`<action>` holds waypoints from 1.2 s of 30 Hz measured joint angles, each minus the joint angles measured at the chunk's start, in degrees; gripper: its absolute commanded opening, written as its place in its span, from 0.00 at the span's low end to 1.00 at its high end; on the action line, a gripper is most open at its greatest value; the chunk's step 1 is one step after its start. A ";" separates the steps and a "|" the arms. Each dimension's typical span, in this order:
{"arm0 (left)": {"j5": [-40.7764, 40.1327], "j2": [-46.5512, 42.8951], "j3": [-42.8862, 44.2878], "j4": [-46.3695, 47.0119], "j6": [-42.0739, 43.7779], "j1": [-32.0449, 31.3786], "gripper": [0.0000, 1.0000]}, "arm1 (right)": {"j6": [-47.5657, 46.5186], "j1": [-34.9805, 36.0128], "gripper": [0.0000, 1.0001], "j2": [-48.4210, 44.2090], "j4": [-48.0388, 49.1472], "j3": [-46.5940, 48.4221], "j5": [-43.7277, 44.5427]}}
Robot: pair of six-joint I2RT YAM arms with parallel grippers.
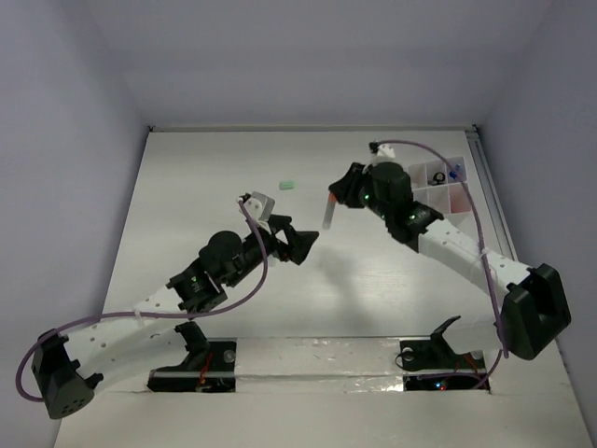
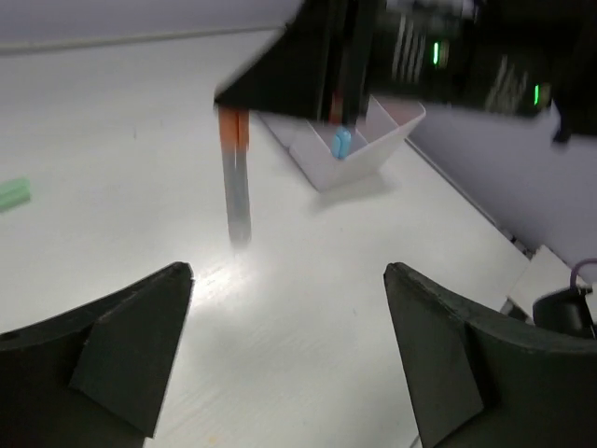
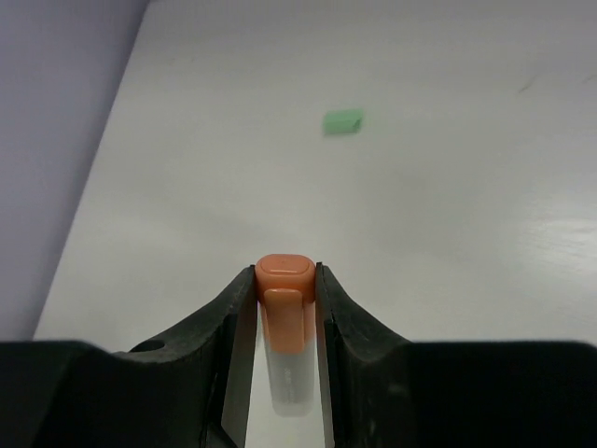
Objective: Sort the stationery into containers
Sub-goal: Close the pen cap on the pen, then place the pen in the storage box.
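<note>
**Q:** Bench and room at this entry?

**A:** The bench (image 1: pixel 215 177) was a plain white top with a dull sheen, and the light streaked on it below my left wrist. Pale lilac-grey walls (image 1: pixel 308 56) closed it in at the back and on both sides. A thin rail ran along the bench's right edge.

**Q:** State of your tools?

**A:** My left tool (image 2: pixel 289 313) stood wide, with nothing between the jaws, and hovered over bare bench near the middle. My right tool (image 3: pixel 286 280) was narrow, pinched on the orange-capped pen (image 3: pixel 284 322) at its cap end. The pen's pale barrel hung downward, slightly tilted. Its lower end hung well clear of the bench.

**Q:** Where did the pen sit relative to the rest?

**A:** It was right of centre, between my left tool and the tray (image 1: pixel 438 188). The tray lay by the right rail, toward the far corner.

**Q:** Tray contents?

**A:** I noted a blue clip (image 2: pixel 341 143) in one compartment. A small dark item sat in the next one, too small to identify. The nearer cells looked pinkish.

**Q:** Anything loose?

**A:** One green eraser (image 1: pixel 289 185) lay flat on the far half of the bench. It was well apart from the tray and from both tools.
</note>
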 measured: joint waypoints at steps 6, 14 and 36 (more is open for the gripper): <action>2.05 -4.39 -7.21 0.59 -0.61 -0.02 0.96 | -5.84 -13.97 0.00 0.00 -3.98 5.77 7.61; 1.62 -7.87 -13.60 4.66 -0.09 0.00 0.99 | -14.71 -22.56 0.00 -1.60 -9.33 6.54 23.71; -0.02 -12.57 -17.55 6.01 0.42 0.00 0.99 | -27.87 -24.63 0.00 5.84 4.24 1.79 29.64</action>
